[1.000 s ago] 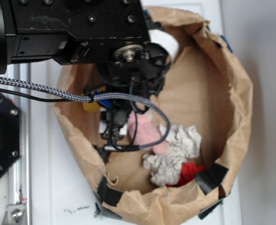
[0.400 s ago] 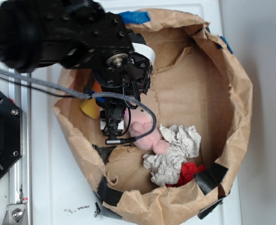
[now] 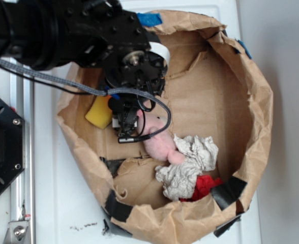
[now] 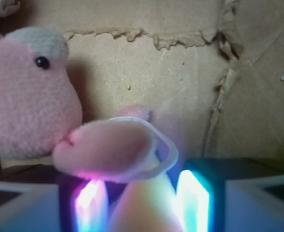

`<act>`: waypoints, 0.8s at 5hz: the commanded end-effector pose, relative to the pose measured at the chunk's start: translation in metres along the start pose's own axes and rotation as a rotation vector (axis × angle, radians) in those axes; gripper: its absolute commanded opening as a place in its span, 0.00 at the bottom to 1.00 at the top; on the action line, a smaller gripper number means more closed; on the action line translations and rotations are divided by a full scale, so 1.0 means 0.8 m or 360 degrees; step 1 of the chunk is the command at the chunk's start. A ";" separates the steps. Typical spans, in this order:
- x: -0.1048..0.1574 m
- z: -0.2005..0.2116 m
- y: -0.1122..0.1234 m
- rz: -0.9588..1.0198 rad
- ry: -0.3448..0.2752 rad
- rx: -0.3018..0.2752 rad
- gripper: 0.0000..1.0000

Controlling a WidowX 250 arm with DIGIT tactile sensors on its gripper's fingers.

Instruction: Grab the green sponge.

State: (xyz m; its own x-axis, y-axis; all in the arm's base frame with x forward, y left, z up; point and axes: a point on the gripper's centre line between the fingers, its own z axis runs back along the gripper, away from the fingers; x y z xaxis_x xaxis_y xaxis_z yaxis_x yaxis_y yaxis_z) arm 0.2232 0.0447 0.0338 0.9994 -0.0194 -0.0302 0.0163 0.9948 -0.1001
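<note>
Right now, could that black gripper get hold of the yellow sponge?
Probably yes from this pose: the gripper sits over the pink plush bunny, an ear between its fingers along with a corner of the sponge.

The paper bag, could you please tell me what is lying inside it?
Inside the paper bag: a yellow sponge, a pink plush bunny, a crumpled grey-white rag and something red half under it. The arm hides the upper left corner.

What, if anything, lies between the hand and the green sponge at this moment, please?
The pink plush bunny: its ear lies between the hand's fingers along with a corner of the green sponge.
</note>
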 end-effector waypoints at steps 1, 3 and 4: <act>0.005 0.031 0.003 -0.0025 -0.0121 0.0008 0.00; 0.014 0.080 -0.008 0.0017 -0.0195 -0.0014 0.00; 0.024 0.133 -0.026 0.0067 -0.0286 -0.0123 0.00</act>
State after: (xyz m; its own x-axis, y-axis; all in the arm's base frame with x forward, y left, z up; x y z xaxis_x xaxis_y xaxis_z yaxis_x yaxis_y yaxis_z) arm 0.2407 0.0303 0.1258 0.9964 0.0314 0.0790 -0.0158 0.9814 -0.1912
